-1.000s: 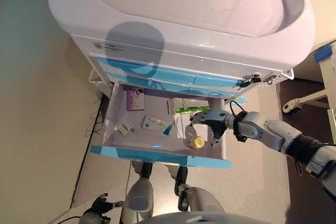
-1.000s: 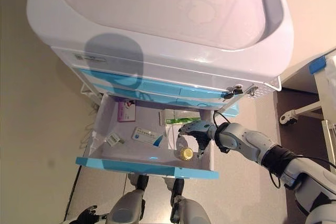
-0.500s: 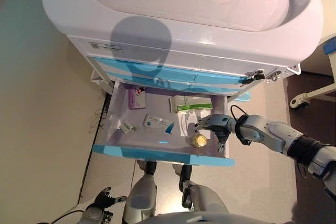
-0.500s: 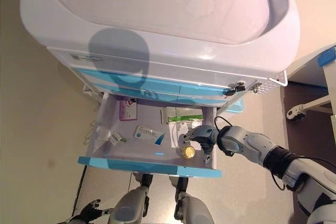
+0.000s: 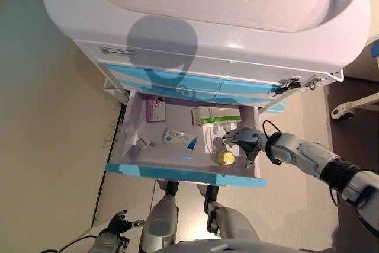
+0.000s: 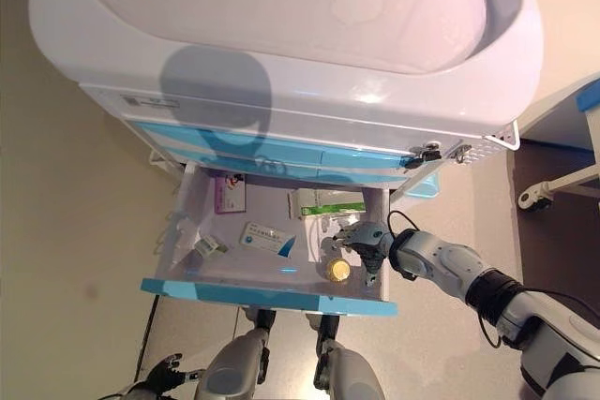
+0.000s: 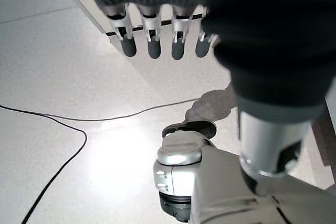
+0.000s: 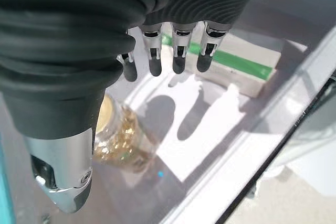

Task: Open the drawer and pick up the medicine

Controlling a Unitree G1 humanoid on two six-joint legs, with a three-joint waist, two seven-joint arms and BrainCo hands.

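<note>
The cart's lowest drawer (image 5: 183, 174) stands pulled open, with a blue front. A small clear medicine bottle with a gold cap (image 5: 224, 157) lies at its front right. My right hand (image 5: 243, 138) reaches into the drawer just behind and above the bottle, open and holding nothing. In the right wrist view the bottle (image 8: 118, 140) lies between the straight fingers (image 8: 178, 59) and the thumb (image 8: 60, 182), apart from both. My left hand (image 5: 118, 226) hangs low at the lower left, open over the floor, its fingers (image 7: 152, 45) straight.
The drawer also holds a white and green box (image 5: 215, 115) at the back right, a blue and white box (image 5: 177, 138) in the middle, a pink box (image 5: 155, 111) at the back left and a small packet (image 5: 144, 142). The white cart top (image 5: 207, 22) overhangs the drawers.
The whole view has shifted slightly. My right hand has sunk a little deeper into the drawer, closer to the bottle. The bottle has not moved.
</note>
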